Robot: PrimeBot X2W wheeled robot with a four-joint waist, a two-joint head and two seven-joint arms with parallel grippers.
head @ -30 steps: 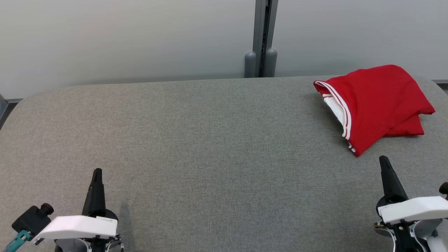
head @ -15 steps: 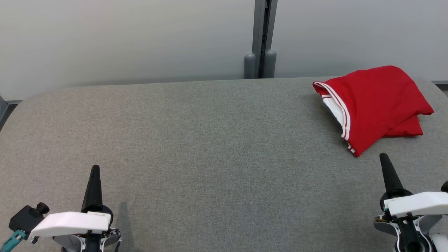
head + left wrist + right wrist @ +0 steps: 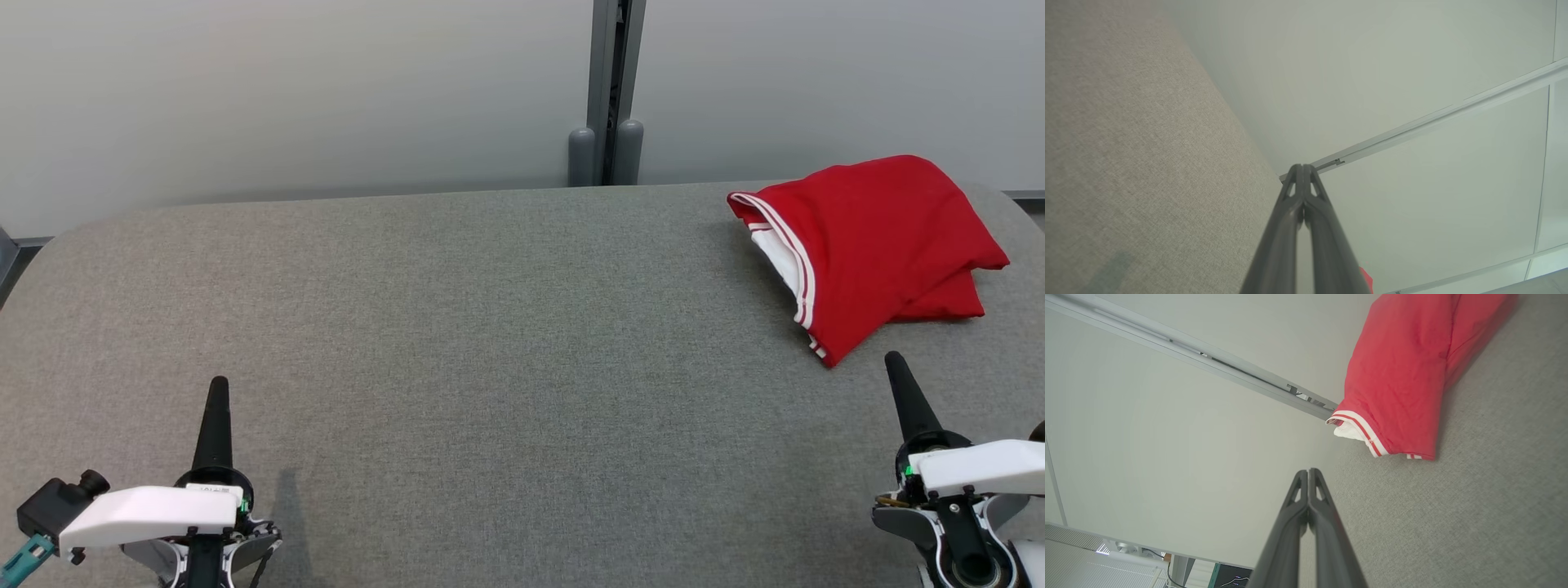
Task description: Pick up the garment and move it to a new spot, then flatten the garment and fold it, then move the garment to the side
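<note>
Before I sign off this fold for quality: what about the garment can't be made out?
Head view: the garment hides its own underside and inner layers under its top fold.
Right wrist view: its far end is cut off by the top edge.
Left wrist view: most of it lies behind the left hand or past the bottom edge.

The garment (image 3: 869, 245) lies at the table's (image 3: 490, 327) far right corner, with the right gripper (image 3: 896, 361) just before it and the left gripper (image 3: 218, 384) well apart at the near left
</note>
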